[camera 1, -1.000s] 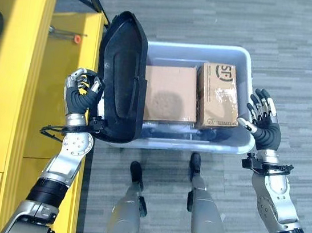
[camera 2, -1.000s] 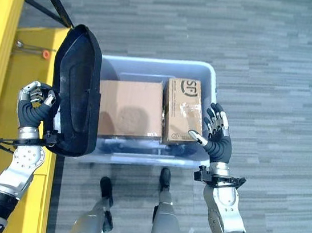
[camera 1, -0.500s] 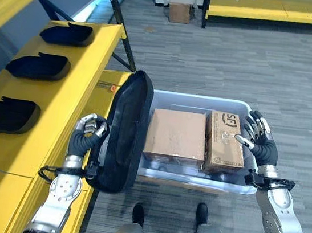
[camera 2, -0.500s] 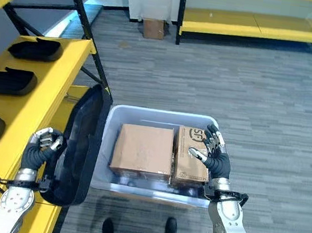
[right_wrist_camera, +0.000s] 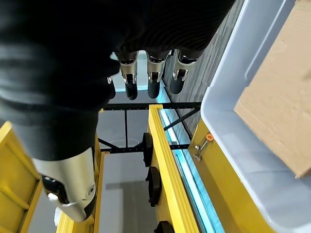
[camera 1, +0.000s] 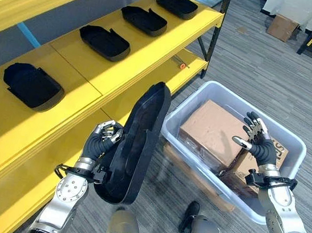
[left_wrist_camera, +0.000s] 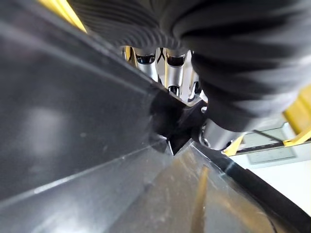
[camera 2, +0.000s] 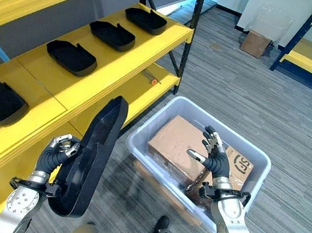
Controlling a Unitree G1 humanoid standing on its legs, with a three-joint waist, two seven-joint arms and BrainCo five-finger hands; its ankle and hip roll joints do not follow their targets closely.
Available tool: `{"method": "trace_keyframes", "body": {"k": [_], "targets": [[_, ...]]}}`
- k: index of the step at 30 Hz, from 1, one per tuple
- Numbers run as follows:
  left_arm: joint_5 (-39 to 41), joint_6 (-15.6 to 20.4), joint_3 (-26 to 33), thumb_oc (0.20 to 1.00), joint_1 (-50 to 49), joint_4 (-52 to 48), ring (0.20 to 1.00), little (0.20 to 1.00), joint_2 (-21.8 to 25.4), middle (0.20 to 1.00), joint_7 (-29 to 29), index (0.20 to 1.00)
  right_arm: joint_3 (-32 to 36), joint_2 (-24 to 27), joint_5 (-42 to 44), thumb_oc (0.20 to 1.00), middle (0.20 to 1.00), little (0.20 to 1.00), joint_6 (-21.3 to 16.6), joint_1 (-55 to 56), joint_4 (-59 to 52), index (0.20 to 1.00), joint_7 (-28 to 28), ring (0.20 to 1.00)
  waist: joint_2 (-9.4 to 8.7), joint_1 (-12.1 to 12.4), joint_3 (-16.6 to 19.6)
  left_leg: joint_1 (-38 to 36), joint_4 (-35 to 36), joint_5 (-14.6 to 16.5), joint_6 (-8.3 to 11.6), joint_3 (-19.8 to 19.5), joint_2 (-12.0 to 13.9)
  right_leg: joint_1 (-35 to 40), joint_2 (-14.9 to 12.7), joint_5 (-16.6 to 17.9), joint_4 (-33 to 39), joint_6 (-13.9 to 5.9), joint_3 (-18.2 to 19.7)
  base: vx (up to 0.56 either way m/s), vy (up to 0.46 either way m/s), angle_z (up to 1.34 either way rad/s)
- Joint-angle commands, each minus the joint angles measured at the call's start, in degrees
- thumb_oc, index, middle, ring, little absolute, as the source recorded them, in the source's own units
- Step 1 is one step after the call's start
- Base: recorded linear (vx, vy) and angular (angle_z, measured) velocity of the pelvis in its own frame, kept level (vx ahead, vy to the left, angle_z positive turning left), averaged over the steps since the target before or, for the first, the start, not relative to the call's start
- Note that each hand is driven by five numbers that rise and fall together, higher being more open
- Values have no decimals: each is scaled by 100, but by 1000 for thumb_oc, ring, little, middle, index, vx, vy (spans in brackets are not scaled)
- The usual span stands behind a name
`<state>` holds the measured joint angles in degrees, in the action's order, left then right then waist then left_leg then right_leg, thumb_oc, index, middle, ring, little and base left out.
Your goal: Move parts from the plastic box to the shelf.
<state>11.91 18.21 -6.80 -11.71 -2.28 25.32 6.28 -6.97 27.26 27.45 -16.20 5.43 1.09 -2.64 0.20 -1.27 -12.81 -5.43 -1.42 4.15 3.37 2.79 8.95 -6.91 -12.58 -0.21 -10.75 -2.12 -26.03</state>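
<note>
i'm in the carrying step: my left hand has its fingers curled round the edge of the black part, held upright at lower centre, clear of the plastic box. next i judge it needs laying flat on the yellow shelf. my right hand hovers spread and empty over the box at right.

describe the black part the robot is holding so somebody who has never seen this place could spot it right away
Start at the yellow shelf on the robot's left, where four shallow black trays lie flat in a row. Nearer the robot, between that shelf and the pale plastic box, the left hand grips the black part. It alone stands on edge, off the shelf.
</note>
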Motion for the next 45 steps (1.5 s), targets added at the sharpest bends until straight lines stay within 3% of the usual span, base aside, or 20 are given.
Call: {"method": "trace_keyframes", "body": {"k": [1,4,7,10,11,12,13,14,15,18,23,29,30,34,36,37,39,40,42,45], "targets": [[149,358,355,200,219,-632,200,200,377,200,-36,200,-186,-196,79,1000,1000,1000,-232,-102,-172,1000,-2,1000,-274,71,224,679,-358,-140,-38,-94,-175,780,-683,843,383,-717,294,12,183,14],[78,360,401,200,201,-604,200,200,446,200,3,200,-319,-249,28,1000,1000,1000,-207,-211,-185,1000,24,1000,-357,118,282,694,-262,-89,-84,-107,-323,832,-832,1097,610,-841,216,17,249,11],[-160,372,483,200,206,-580,200,200,581,200,81,200,-391,-352,-28,1000,1000,1000,-182,-344,-84,1000,-14,1000,-475,222,239,925,-467,67,-274,-189,-733,881,-1125,1593,874,-1012,228,22,290,11],[-273,364,408,200,322,-539,200,200,597,200,106,200,-415,-440,-81,1000,1000,1000,-162,-366,-23,1000,-85,1000,-468,217,266,973,-445,92,-401,-238,-935,817,-1246,1651,689,-1021,302,59,275,29],[-278,374,357,200,400,-494,200,200,600,200,106,200,-421,-473,-67,1000,1000,1000,-154,-377,-23,1000,-86,1000,-437,139,286,931,-349,43,-458,-277,-1023,733,-1220,1742,573,-956,594,75,286,39],[-262,436,278,200,434,-383,200,200,569,200,121,200,-489,-475,-42,1000,1000,1000,-146,-377,-52,1000,-48,1000,-333,-68,252,802,-184,-52,-531,-458,-1061,425,-650,1596,442,-732,1784,87,484,53],[-229,406,274,200,398,-363,200,200,547,200,88,200,-551,-433,74,1000,1000,1000,-129,-359,-90,1000,73,1000,-257,-124,231,682,124,-286,-613,-475,-1066,85,156,1023,52,-504,2250,61,412,40],[-237,378,301,200,372,-398,200,200,542,200,73,200,-579,-432,91,1000,1000,1000,-128,-347,-84,1000,118,1000,-238,-86,238,629,226,-329,-634,-473,-1081,78,301,758,-54,-462,2089,6,351,11],[-234,334,331,200,358,-411,200,200,518,200,91,200,-670,-415,168,1000,1000,1000,-151,-366,-69,1000,197,1000,-243,-102,238,568,312,-454,-694,-493,-1134,-21,821,432,-517,-309,1908,3,162,7],[-190,331,313,200,299,-360,200,200,434,200,48,200,-895,-421,284,1000,1000,1000,-159,-435,47,1000,263,1000,-425,-121,378,513,373,-530,-656,-582,-1314,137,1543,68,-155,-121,2332,-14,46,33],[4,375,449,200,-28,-377,200,200,256,200,32,200,-989,-343,275,1000,1000,1000,-131,-415,125,1000,295,1000,-444,112,582,514,516,-663,-629,-462,-1344,649,1465,233,855,-144,2325,-76,-68,-3],[163,357,312,200,15,-392,200,200,286,200,-123,200,-834,-67,285,1000,1000,1000,-178,-337,15,1000,293,1000,-442,59,198,1354,-1035,-332,-395,-333,-1530,520,1259,276,771,-15,1937,-169,-31,37],[186,346,277,200,194,-364,200,200,272,200,-105,200,-777,12,198,1000,1000,1000,-205,-487,35,1000,162,1000,-501,-46,154,1360,-1491,-46,-409,453,-987,402,1026,382,714,-53,1673,-144,10,133],[182,336,305,200,167,-456,200,200,302,200,-81,200,-769,-31,256,1000,1000,1000,-166,-464,-7,1000,129,1000,-549,-37,182,1007,-1652,74,-366,319,-408,466,871,295,650,-49,1576,-49,61,86],[201,269,330,200,346,-465,200,200,275,200,103,200,-800,-79,290,1000,1000,1000,-139,-452,72,1000,41,1000,-411,-151,217,578,-1173,-565,-182,187,641,198,629,-8,-34,-109,1414,-35,201,28],[199,268,330,200,353,-464,200,200,271,200,106,200,-800,-76,290,1000,1000,1000,-141,-459,76,1000,41,1000,-415,-159,221,570,-1117,-614,-173,184,636,175,624,-11,-53,-96,1407,-29,202,57],[221,248,249,200,597,-450,200,200,277,200,148,200,-742,-87,269,1000,1000,1000,-134,-396,230,1000,-110,1000,-160,-277,264,352,-201,-1475,107,229,1318,-166,323,-263,-760,-173,1204,-82,394,60],[228,248,197,200,684,-426,200,200,271,200,147,200,-670,-68,230,1000,1000,1000,-143,-373,222,1000,-156,1000,-83,-309,260,358,43,-1633,223,362,1394,-215,167,-324,-960,-238,1095,-91,455,61],[226,260,165,200,711,-426,200,200,293,200,99,200,-575,-76,227,1000,1000,1000,-153,-294,261,1000,-157,1000,40,-307,304,222,405,-1501,360,424,1350,-278,-15,-345,-1194,-339,989,-18,344,133],[160,241,167,200,655,-412,200,200,354,200,30,200,-474,-214,210,1000,1000,1000,-145,-169,265,1000,-155,1000,40,-212,359,131,523,-1085,358,282,997,-41,-274,-170,-988,-501,881,61,300,51]]}}
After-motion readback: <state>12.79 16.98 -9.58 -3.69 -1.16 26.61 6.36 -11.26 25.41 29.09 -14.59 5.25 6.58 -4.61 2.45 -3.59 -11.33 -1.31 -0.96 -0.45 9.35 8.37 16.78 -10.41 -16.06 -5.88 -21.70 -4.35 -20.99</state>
